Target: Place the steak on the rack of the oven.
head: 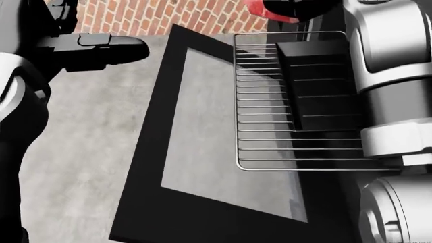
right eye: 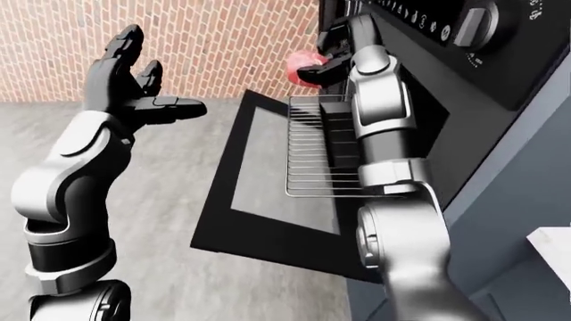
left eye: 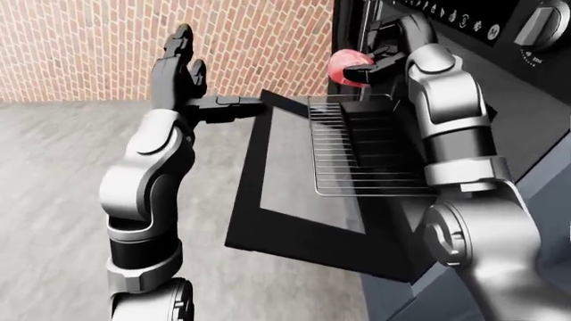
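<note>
While right hand (left eye: pixel 379 59) fingers pinch one steak (left eye: pixel 346 67) above one rack (head: pixel 290 101), left hand (right eye: pixel 125 73) fingers spread.

wall: red brick (left eye: pixel 89 47) | floor: grey concrete (left eye: pixel 53 174)

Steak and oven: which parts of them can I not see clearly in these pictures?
- Steak: in the head view the top edge cuts it off; in both eye views the right robot hand covers part of it, so the grip is unclear.
- Oven rack: its right side is hidden behind the right arm in the head view.
- Oven panel symbols: too small to read.
</note>
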Motion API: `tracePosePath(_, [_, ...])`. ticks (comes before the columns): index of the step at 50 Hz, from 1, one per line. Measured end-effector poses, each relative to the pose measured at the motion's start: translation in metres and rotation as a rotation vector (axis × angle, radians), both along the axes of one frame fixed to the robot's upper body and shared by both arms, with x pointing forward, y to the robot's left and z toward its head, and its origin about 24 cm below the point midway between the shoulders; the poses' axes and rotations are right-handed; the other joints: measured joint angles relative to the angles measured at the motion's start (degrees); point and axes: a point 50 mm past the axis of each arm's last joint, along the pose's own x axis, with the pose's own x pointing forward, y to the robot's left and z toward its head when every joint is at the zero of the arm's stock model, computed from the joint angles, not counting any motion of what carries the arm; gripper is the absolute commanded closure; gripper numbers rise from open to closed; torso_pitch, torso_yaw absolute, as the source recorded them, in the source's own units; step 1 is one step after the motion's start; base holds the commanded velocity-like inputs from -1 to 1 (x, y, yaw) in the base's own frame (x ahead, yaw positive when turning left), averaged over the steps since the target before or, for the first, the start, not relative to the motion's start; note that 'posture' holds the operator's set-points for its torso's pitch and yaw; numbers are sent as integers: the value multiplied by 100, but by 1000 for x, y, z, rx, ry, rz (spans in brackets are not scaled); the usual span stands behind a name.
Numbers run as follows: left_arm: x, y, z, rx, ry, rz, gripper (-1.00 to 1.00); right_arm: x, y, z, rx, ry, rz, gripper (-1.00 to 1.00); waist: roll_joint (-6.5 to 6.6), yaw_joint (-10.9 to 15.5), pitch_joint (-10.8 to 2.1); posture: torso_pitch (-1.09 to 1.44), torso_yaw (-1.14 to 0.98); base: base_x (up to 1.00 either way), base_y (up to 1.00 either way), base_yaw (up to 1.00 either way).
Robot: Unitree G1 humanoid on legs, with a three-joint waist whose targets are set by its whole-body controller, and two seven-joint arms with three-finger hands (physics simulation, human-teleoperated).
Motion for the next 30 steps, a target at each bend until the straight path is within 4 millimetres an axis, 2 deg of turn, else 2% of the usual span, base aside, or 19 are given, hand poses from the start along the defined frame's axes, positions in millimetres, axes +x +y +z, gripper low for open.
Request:
tracePosePath(2, [0, 1, 0, 1, -1, 3, -100, 0, 2, 3, 0, -12, 5, 100, 213, -10, -57, 0, 0, 22, 0, 0])
tracePosePath(4, [1, 6, -4, -3, 14, 22, -100, 0, 8, 0, -2, -8, 25, 100, 80, 46, -38, 0, 0, 22, 0, 0])
tracePosePath(6, [1, 9, -9, -5, 39, 40, -100, 1, 12, -5, -3, 9, 43, 100, 58, 81, -27, 0, 0, 23, 0, 0])
tracePosePath(12, [0, 8, -3, -1, 15, 37, -100, 0, 9, -1, 1, 2, 37, 100, -300, 156, -46, 0, 0, 21, 0, 0])
tracePosePath(15, [0, 7, 0, -3, 2, 34, -100, -1, 8, 4, 0, -23, 35, 100, -589, 188, -94, 0, 0, 21, 0, 0])
tracePosePath(17, [1, 2, -5, -2, 20, 15, -100, -1, 4, 2, 2, -24, 20, 100, -499, 115, -45, 0, 0, 21, 0, 0])
tracePosePath(19, [2, -2, -8, 4, 39, -5, -100, 0, -2, -4, 4, 0, -1, 100, -546, 61, -27, 0, 0, 20, 0, 0])
tracePosePath(21, [2, -2, -8, 5, 41, -10, -100, 0, -3, -8, 3, 19, -11, 100, -486, 44, -44, 0, 0, 20, 0, 0])
tracePosePath(25, [0, 2, -2, 1, 13, 4, -100, 0, 0, -5, 1, 10, -2, 100, -202, 37, 7, 0, 0, 20, 0, 0])
tracePosePath(28, [-2, 3, 3, 1, -10, 10, -100, 0, 3, 0, 2, -14, 10, 100, 61, 14, -43, 0, 0, 5, 0, 0])
tracePosePath(29, [-3, 5, 6, 0, -23, 15, -100, 0, 6, 3, 1, -29, 17, 100, 78, 8, -60, 0, 0, 0, 0, 0])
tracePosePath(30, [-4, 7, 6, -2, -27, 21, -100, 0, 8, 2, 0, -35, 25, 100, -6, 11, -8, 0, 0, 0, 0, 0])
